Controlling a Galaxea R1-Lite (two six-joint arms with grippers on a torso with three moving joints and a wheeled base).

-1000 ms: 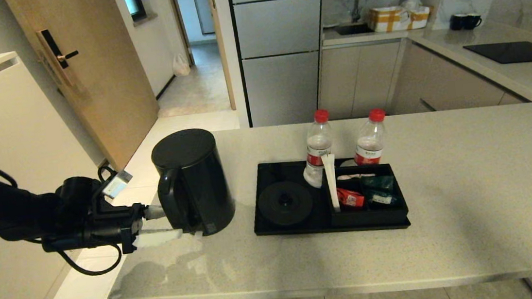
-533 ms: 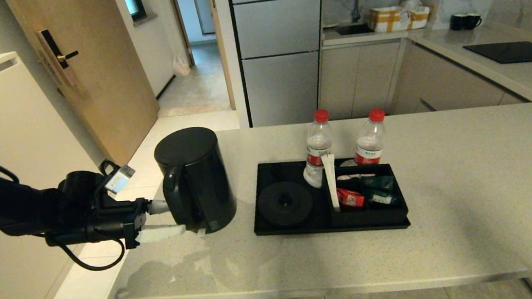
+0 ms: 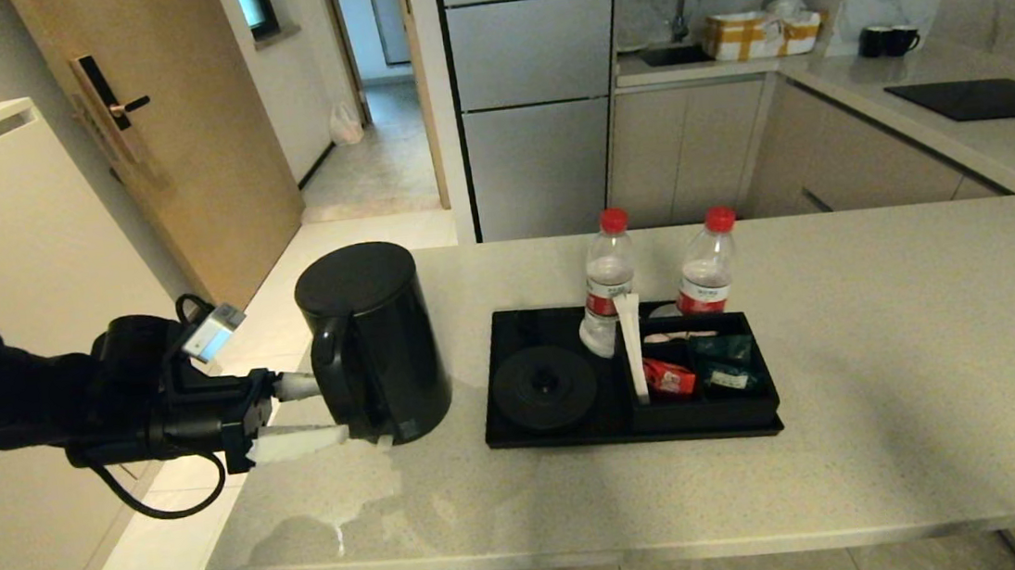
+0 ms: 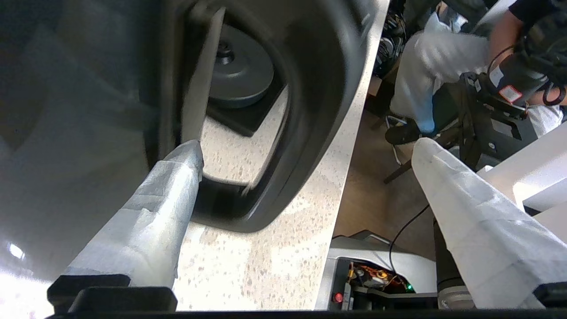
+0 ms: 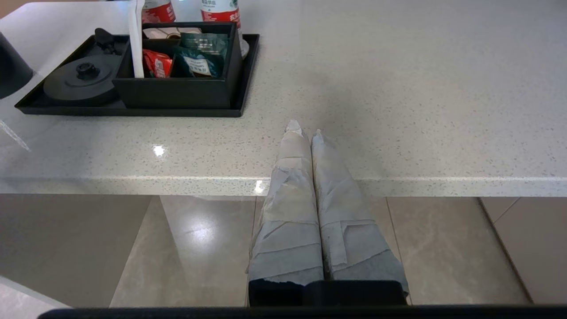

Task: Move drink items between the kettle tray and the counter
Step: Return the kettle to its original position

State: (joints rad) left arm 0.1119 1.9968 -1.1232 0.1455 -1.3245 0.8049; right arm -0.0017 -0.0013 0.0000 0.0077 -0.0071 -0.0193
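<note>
The kettle [image 3: 373, 343] stood upright on the counter [image 3: 896, 359], left of the kettle tray [image 3: 522, 437], while the left gripper [image 3: 319, 410] straddled its handle, fingers spread wide, unclenched.

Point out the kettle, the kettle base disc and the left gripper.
kettle [image 3: 374, 354], head view, on its black side wall.
kettle base disc [image 3: 543, 388], head view, on its flat top.
left gripper [image 3: 313, 411], head view, between its open fingertips.

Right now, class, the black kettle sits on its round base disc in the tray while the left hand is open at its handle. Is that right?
Not quite. The head view shows the kettle standing on the counter, left of the tray; the base disc is bare. The left hand is indeed open at the handle.
</note>
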